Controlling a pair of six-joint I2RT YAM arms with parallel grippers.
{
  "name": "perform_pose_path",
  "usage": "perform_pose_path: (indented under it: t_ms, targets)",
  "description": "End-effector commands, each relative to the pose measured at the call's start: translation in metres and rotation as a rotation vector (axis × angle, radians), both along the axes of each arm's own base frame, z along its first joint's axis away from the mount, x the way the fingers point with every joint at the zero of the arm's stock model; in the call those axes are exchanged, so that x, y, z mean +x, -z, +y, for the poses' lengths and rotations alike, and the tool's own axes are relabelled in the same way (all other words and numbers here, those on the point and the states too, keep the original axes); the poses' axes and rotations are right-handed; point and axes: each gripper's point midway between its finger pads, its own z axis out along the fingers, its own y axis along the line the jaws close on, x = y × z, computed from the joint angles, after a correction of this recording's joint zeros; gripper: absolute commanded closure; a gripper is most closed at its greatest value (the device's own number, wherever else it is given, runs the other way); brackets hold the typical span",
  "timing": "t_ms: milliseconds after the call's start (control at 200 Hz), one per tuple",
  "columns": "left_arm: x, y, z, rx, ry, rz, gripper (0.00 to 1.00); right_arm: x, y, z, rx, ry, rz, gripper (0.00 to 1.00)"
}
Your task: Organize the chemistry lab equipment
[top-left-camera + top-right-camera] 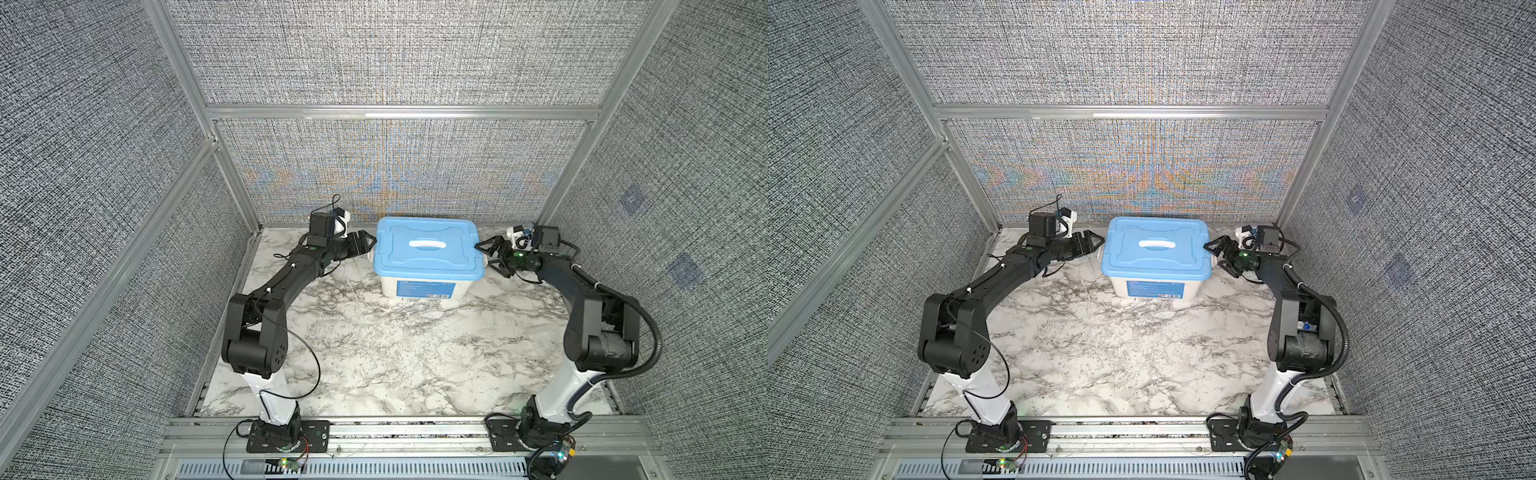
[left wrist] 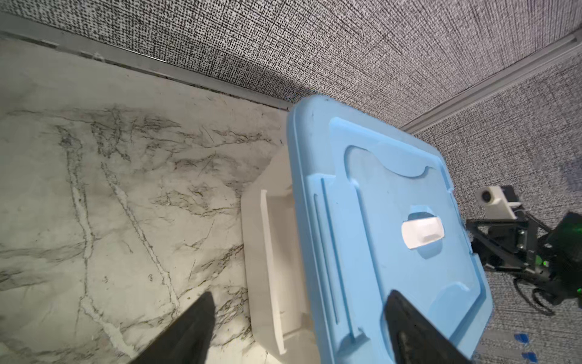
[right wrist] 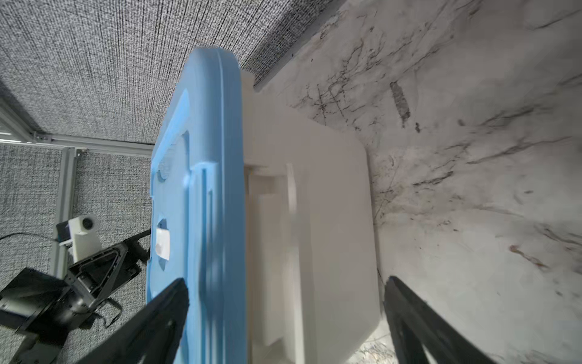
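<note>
Both the left pincer (image 1: pixel 368 244) and right pincer (image 1: pixel 485 254) gape wide, flanking the white tub (image 1: pixel 390 286), blue label (image 1: pixel 424 289) unreadable.

Lit brightly and evenly from above, without hard glare. Faint, soft shadows on the marble tabletop (image 1: pixel 374 365) under the white tub (image 1: pixel 388 284). Coloured moiré rippling over the woven far wall (image 1: pixel 386 183) in both top views. Wide-angle stretch toward the edges. Blurred close up in the wrist views: left gripper (image 2: pixel 300 293), right gripper (image 3: pixel 286 280), blue lid (image 3: pixel 217 189).

One tub (image 1: pixel 419 287), one lid (image 1: pixel 430 264), two tools: left tool (image 1: pixel 371 246), right tool (image 1: pixel 483 254).
</note>
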Motion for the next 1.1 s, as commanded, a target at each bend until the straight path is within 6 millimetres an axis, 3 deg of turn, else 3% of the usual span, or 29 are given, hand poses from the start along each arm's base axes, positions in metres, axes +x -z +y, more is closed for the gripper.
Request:
perform_pose_path:
  t_ms: [0,170,285,475,590,880,1095]
  targets:
    - [0.004,-0.001,-0.013,-0.068,0.037,0.024,0.01,0.007,-0.012,0.010,0.057,-0.051,-0.057,0.11]
    - [0.011,0.016,-0.014,-0.066,0.030,0.039,0.01,0.010,0.002,0.011,0.046,-0.054,-0.017,0.17]
    - [0.014,0.027,-0.018,-0.062,0.040,0.079,0.09,0.011,0.009,0.017,0.051,-0.066,0.005,0.24]
    - [0.014,0.022,-0.022,-0.074,0.060,0.042,0.14,0.005,0.013,0.029,-0.033,-0.074,0.028,0.37]
    - [0.015,0.023,-0.021,-0.052,0.058,0.038,0.25,0.000,0.009,0.040,-0.072,-0.088,0.029,0.42]
    - [0.008,0.024,-0.021,0.003,0.058,0.032,0.36,-0.012,0.008,0.044,-0.313,-0.088,0.034,0.49]
    - [0.000,0.029,-0.014,0.035,0.014,0.061,0.37,-0.021,0.003,0.049,-0.474,-0.092,0.006,0.49]
